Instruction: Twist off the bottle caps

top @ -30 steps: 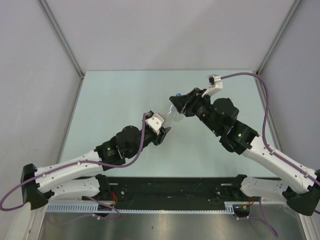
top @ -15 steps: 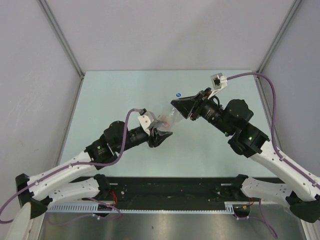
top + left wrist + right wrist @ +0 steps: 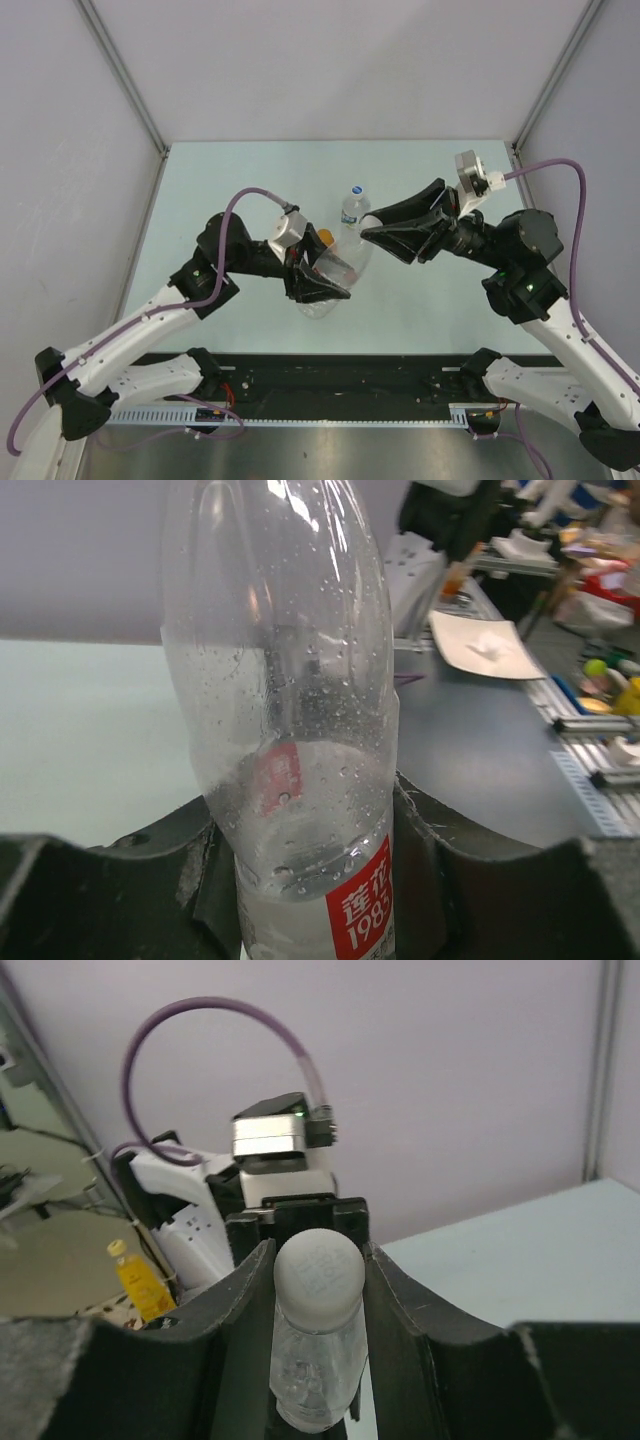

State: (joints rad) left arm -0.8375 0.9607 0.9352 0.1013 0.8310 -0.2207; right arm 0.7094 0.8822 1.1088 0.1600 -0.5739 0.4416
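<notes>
Left pincer (image 3: 310, 880) is clamped round the lower body of the slim clear bottle (image 3: 285, 700), red label right at its fingers, holding it tilted above the bench (image 3: 220, 190). Right pincer (image 3: 366, 224) meets it from the opposite end, both fingers pressed against the whitish cap (image 3: 318, 1265) between them. Just past those fingers the blue-label bottle (image 3: 350, 208) stands upright, capped, and the orange bottle (image 3: 325, 237) peeks out close by, mostly hidden.
</notes>
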